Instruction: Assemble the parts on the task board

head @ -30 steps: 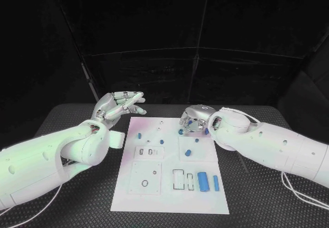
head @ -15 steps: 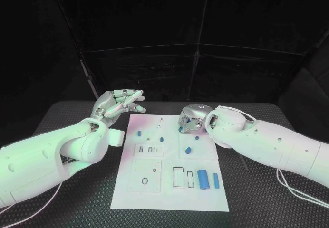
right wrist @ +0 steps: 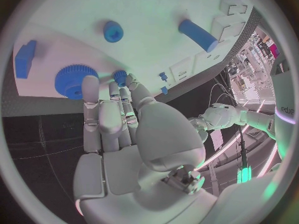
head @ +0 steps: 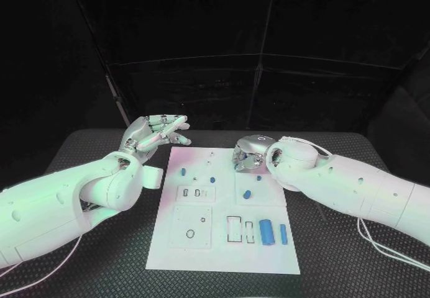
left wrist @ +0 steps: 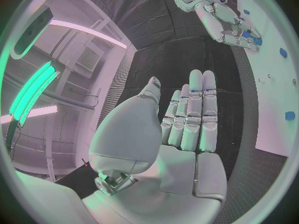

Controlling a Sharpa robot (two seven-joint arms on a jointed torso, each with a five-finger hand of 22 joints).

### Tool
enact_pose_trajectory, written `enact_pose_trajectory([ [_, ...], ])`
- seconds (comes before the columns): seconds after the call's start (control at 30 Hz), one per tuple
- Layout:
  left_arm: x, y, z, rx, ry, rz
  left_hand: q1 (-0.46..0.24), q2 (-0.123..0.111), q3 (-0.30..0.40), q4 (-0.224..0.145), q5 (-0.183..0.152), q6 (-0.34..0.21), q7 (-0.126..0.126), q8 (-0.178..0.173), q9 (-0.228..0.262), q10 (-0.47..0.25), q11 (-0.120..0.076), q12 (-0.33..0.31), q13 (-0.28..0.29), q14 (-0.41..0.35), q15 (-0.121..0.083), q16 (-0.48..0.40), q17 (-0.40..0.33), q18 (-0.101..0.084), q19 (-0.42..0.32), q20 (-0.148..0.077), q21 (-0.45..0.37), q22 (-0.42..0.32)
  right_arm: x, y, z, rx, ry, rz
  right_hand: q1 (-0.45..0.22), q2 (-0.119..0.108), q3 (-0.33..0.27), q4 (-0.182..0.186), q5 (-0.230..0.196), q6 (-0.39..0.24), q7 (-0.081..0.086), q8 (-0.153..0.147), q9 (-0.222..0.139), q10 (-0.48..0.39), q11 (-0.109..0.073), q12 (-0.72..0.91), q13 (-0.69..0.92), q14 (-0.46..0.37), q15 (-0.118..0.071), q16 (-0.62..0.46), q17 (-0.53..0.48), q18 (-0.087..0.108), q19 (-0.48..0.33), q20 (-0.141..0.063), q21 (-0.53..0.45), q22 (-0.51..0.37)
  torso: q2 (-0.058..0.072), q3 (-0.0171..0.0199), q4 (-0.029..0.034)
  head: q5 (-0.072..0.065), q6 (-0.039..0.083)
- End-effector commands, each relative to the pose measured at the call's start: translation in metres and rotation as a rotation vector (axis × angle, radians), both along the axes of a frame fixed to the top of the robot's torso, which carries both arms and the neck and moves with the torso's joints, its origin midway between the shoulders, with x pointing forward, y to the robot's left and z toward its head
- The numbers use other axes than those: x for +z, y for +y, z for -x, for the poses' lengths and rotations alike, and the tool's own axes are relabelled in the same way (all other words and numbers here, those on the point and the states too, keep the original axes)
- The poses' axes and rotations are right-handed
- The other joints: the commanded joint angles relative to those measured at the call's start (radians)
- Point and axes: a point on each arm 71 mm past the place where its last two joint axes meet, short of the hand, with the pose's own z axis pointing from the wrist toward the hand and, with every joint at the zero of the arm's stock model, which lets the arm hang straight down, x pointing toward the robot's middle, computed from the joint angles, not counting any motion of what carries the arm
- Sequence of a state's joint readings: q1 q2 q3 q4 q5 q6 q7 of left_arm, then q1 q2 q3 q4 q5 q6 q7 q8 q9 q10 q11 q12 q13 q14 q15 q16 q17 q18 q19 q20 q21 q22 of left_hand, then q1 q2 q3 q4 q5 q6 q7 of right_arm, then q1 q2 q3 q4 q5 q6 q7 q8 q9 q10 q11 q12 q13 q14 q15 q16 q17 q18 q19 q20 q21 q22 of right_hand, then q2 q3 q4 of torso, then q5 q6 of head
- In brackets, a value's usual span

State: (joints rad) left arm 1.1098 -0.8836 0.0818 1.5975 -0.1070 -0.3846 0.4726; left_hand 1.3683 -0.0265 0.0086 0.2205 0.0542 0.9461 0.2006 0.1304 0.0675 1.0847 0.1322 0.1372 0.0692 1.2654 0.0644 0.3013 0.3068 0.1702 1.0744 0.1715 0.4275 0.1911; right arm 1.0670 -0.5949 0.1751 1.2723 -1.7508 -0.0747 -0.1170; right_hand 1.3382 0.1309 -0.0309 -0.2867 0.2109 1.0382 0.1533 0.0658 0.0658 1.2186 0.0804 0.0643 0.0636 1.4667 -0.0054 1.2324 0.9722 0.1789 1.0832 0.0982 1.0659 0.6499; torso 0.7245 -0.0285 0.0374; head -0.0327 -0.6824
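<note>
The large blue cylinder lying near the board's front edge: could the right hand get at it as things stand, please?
Probably yes. The large blue cylinder lies uncovered on the white task board, nothing over it; the right hand holds nothing, though it hovers over the board's far end, so it must draw back.

White task board lies flat at table centre, long side running away from the robot. Two blue cylinders lie side by side near its right edge. Small blue parts scattered mid-board; blue gear at far end.
</note>
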Motion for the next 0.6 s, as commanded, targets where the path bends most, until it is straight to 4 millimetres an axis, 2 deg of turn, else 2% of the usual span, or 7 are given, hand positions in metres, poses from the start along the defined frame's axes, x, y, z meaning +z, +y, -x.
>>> enact_pose_trajectory([
  [0.03,0.0014,-0.0017,0.0003,-0.021,-0.004,0.010,0.006,0.012,0.002,-0.010,0.000,0.002,0.006,-0.006,-0.002,0.003,0.008,-0.008,-0.001,0.000,0.005,-0.006,0.007,0.011,0.005,0.003,0.007,0.001,-0.0008,0.0012,-0.0007,0.007,0.010,0.022,0.001,0.013,0.009,-0.002,-0.006,0.010,-0.001,0.004,0.001,0.006,-0.001,-0.002,0.001,0.036,0.002,0.006,0.005,-0.014,0.007,0.001,0.006,0.005,0.001,0.0001,-0.0001,0.001,-0.002],
  [0.13,0.0015,-0.0021,0.0003,-0.025,-0.004,0.011,0.009,0.014,0.004,-0.012,0.000,0.002,0.006,-0.007,-0.002,0.003,0.008,-0.009,-0.001,0.000,0.005,-0.006,0.010,0.011,0.005,0.003,0.007,0.001,-0.0022,0.0005,-0.0010,0.005,0.013,0.030,0.002,0.013,0.014,-0.003,-0.008,0.012,-0.001,0.004,0.001,0.006,-0.001,-0.002,0.001,0.035,0.002,0.011,0.009,-0.015,0.007,0.001,0.010,0.010,0.001,-0.0003,0.0017,0.000,-0.004],
  [0.33,0.0015,-0.0018,0.0003,-0.027,-0.005,0.012,0.009,0.014,0.004,-0.012,0.000,0.002,0.006,-0.008,-0.002,0.003,0.008,-0.010,-0.001,0.000,0.005,-0.007,0.010,0.011,0.005,0.003,0.007,0.001,-0.0048,-0.0003,-0.0015,0.003,0.017,0.044,0.011,0.010,0.030,-0.004,-0.011,0.016,-0.001,0.003,0.001,0.006,-0.001,-0.002,0.001,0.033,0.002,0.020,0.014,-0.015,0.005,0.002,0.020,0.018,0.002,0.0005,0.0013,0.002,-0.008],
  [0.6,0.0012,0.0003,0.0000,-0.024,-0.003,0.010,0.010,0.014,0.004,-0.013,0.000,0.002,0.006,-0.008,-0.002,0.003,0.009,-0.011,-0.001,-0.001,0.005,-0.008,0.011,0.011,0.005,0.003,0.007,0.001,-0.0044,0.0015,-0.0015,0.012,0.003,0.039,0.059,0.012,0.098,-0.005,-0.035,0.034,-0.001,0.004,0.001,0.018,-0.002,-0.001,0.001,0.028,0.000,0.037,0.024,-0.016,-0.002,-0.001,0.045,0.040,0.001,-0.0007,0.0025,-0.003,-0.012],
])
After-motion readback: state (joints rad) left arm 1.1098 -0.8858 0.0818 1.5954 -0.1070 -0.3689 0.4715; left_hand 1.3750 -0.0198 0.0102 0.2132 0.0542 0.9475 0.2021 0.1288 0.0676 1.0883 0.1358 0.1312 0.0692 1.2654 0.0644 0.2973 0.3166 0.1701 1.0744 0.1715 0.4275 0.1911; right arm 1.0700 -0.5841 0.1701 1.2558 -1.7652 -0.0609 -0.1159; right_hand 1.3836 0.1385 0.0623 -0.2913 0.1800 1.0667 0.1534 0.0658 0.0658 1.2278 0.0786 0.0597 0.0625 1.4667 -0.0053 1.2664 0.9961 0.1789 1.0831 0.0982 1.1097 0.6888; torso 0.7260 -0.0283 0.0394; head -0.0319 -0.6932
